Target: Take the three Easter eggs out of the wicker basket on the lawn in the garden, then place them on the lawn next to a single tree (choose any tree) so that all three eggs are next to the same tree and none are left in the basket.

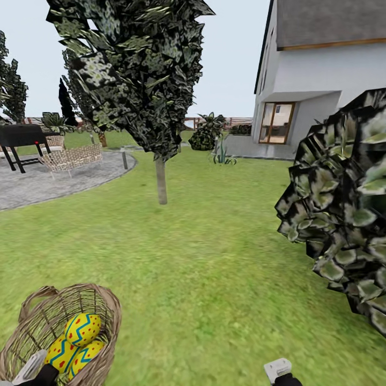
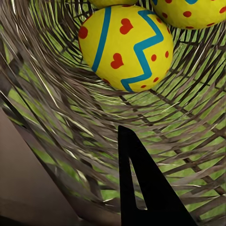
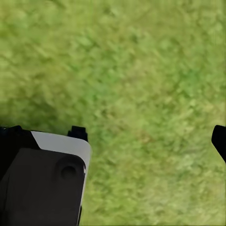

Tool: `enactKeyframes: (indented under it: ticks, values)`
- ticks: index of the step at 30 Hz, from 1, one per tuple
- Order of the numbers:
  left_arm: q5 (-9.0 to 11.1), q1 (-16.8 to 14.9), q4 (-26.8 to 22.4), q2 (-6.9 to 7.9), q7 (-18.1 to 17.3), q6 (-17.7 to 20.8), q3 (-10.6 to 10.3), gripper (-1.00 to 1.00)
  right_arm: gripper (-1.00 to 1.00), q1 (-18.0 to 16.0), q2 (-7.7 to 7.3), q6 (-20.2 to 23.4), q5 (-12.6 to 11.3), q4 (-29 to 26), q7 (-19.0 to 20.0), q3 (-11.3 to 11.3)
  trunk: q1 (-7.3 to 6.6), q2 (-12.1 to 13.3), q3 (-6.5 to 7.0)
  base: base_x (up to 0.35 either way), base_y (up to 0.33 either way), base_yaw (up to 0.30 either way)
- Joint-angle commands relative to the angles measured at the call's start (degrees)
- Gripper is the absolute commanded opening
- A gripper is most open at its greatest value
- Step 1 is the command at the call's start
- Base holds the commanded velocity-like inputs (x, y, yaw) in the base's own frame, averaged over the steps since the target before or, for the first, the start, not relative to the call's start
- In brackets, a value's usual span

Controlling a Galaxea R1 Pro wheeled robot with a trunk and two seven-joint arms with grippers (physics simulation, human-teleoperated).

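All three eggs (image 1: 81, 329) were still piled in the basket (image 1: 110, 308). Smooth, probably slippery, so best gripped round the middle. Right gripper (image 3: 150, 134) was spread open; left gripper's jaws couldn't be made out.

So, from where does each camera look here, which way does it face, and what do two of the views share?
Head view: from the robot's head, forward and down over the lawn to a tree; both arms' ends at the lower edge.
Left wrist view: inside the basket, facing an egg; one dark finger shows.
Right wrist view: above bare grass, facing down; open fingers.
Shared: basket and eggs, in head and left wrist views.
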Motion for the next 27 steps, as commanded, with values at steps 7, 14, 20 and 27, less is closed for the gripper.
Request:
enactKeyframes:
  ticks: [7,14,20,27]
  values:
    - [1.02,-0.07,-0.07,-0.05,0.44,0.13,0.1,-1.0,1.0,-0.05,-0.05,0.38,0.37,-0.09,-0.01,0.2,0.06,-0.14,-0.13,0.259,0.267,0.0]
    - [1.02,-0.07,-0.07,-0.04,0.44,0.09,0.1,-1.0,1.0,-0.05,-0.05,0.37,0.38,-0.09,-0.01,0.2,0.06,-0.14,-0.13,0.269,0.257,0.0]
    - [1.02,-0.07,-0.07,-0.06,0.5,0.1,0.1,-1.0,1.0,-0.05,-0.05,0.36,0.36,-0.09,-0.01,0.19,0.06,-0.14,-0.13,0.28,0.241,-0.034]
    - [1.0,-0.07,0.02,-0.06,0.53,0.06,0.1,-1.0,1.0,-0.05,-0.05,0.36,0.38,-0.09,-0.01,0.2,0.06,-0.14,-0.13,0.284,0.232,-0.2]
